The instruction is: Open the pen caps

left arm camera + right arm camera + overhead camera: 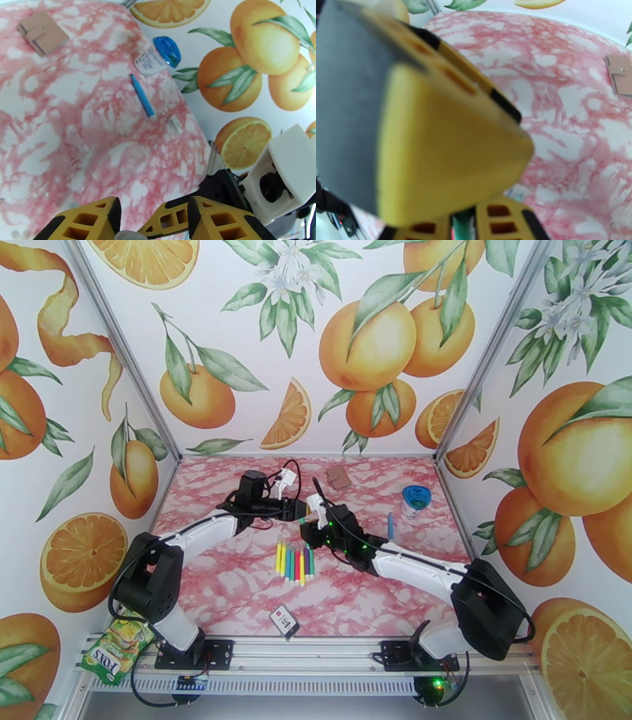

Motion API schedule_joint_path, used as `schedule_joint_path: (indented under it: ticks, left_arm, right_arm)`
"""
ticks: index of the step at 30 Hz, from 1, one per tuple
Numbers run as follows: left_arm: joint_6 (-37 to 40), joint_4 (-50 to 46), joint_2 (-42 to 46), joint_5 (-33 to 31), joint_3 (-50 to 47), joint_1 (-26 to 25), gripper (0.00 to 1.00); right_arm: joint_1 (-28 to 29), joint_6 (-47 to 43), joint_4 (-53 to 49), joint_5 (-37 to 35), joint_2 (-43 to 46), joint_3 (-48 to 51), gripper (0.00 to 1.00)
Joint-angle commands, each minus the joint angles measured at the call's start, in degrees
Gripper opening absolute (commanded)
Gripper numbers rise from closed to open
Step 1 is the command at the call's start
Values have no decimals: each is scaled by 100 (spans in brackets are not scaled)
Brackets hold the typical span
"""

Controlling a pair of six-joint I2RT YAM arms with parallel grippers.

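Near edge of the bench (237,599): small card (284,620), not part of this. Just beyond it, the row of pens (294,562) lies flat, side by side, between the two arms. The pen caps there are too small to tell from the barrels in the top view.

Just past the row the two arms meet tip to tip above the bench. The right gripper (464,221) has its fingers clenched on a green pen (462,233), a green sliver between them in the right wrist view. The left gripper (128,227) sits right against it, fingers a narrow gap apart with a pale rounded end between them at the frame edge. Can't tell if they bite it or only straddle it, or whether that end is the cap.

Step in hand, as a judgement: pull the cap off the green pen. To do it well:
- left pinches the cap only, short of the seam
- right holds the barrel firm
- pull straight along the pen axis, no bending
- small twist if it sticks
- separate clear of the row so nothing drops onto it

Farther right, a lone blue pen (390,524) lies near the blue-lidded container (415,499). A brown wallet (340,476) sits toward the back. All are apart from the arms.
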State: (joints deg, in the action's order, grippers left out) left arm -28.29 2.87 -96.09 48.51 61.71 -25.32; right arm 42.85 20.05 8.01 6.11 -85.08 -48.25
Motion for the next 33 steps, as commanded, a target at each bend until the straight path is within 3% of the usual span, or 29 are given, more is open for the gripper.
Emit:
schedule_joint_path:
  ticks: [1, 11, 20, 33]
  left_arm:
    - [48, 205, -84, 141, 210, -51, 36]
    - [-65, 373, -142, 145, 192, -64, 10]
    - [-103, 433, -102, 201, 174, -68, 4]
    - [-224, 564, -67, 334, 183, -65, 1]
  right_arm:
    - [46, -89, 269, 75, 96, -19, 17]
    - [47, -100, 240, 38, 92, -17, 19]
    - [47, -76, 256, 145, 75, 113, 36]
    - [46, -45, 325, 250, -176, 36, 31]
